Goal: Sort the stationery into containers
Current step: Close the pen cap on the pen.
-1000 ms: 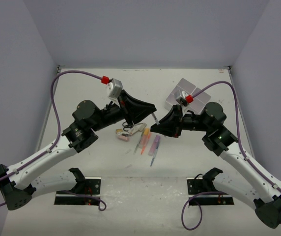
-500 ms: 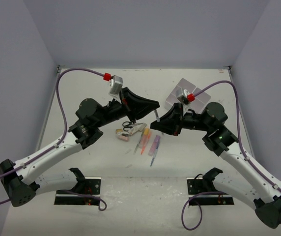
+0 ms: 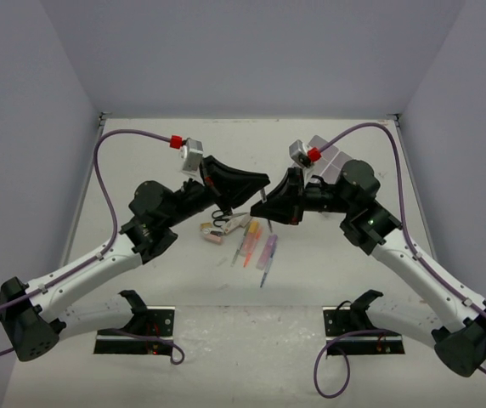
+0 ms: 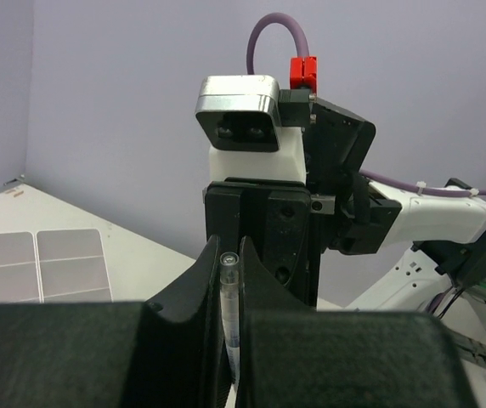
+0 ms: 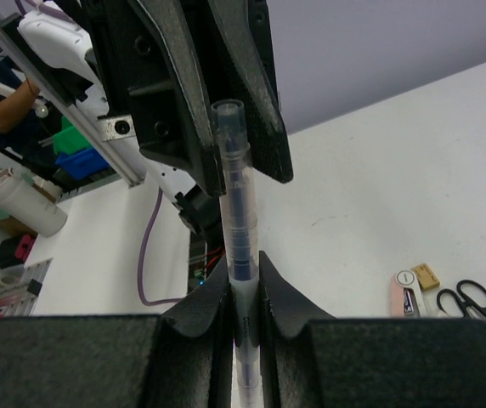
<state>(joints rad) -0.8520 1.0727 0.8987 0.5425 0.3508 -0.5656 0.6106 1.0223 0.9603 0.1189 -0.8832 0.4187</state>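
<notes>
A thin grey pen hangs above the middle of the table, and both grippers are shut on it. My right gripper clamps its lower part. The upper end sits between the fingers of my left gripper, where the pen shows in the narrow slot. From above, the left gripper and right gripper meet tip to tip over the pen. The white divided container lies at the back right, partly behind the right arm, and shows again as the container.
Below the grippers lie black-handled scissors, erasers, an orange marker and pink and purple markers. The right wrist view shows the scissors and a pink eraser. Side walls enclose the table.
The right gripper has carried the pen left to the left gripper. The left gripper's jaws, slightly apart a second ago, have shut on the pen's upper end.
</notes>
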